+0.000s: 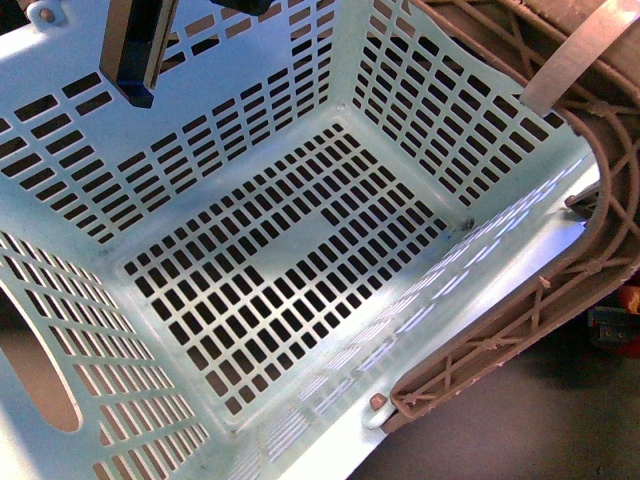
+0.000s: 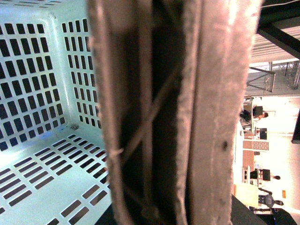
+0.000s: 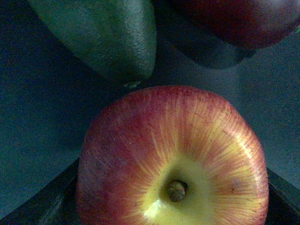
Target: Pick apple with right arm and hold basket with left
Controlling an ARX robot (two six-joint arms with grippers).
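Right pincer [image 3: 172, 187]: wrist cam is right on top of the apple [image 3: 173, 154]. Dark finger edges [image 3: 44, 206] show at either side of it, so my jaws stand at least apple-wide, straddling it. Can't tell if the pads actually press on the skin.

Apple orientation: stem dimple faces straight at my wrist cam, yellow patch around the stem, red streaks fanning outward. So the stem-to-base axis runs roughly along my approach line, stem end toward me. It's close to round, with no real long axis, and a bit broader across than along the stem line.

Apple location: on a dull blue-grey surface [image 3: 33, 122]. A green fruit [image 3: 103, 37] lies just past it, tapered end nearly at the apple's far edge; contact unclear. A dark red fruit [image 3: 234, 18] sits further off. The apple also shows in part at the right edge of the front view, outside the basket.

Left pincer: the wrist cam is jammed up against the brown handle [image 2: 187, 112], which fills most of the frame. The pale blue slotted basket [image 2: 33, 70] wall and floor show beside it. Finger state unreadable, so grip not confirmed.

Front cam looks into the tilted basket, with the handle along its right rim and a grey strap [image 1: 575, 55] above. A grey bar with a dark blue tip [image 1: 135, 55] hangs over the far-left wall; I can't tell which arm it belongs to.
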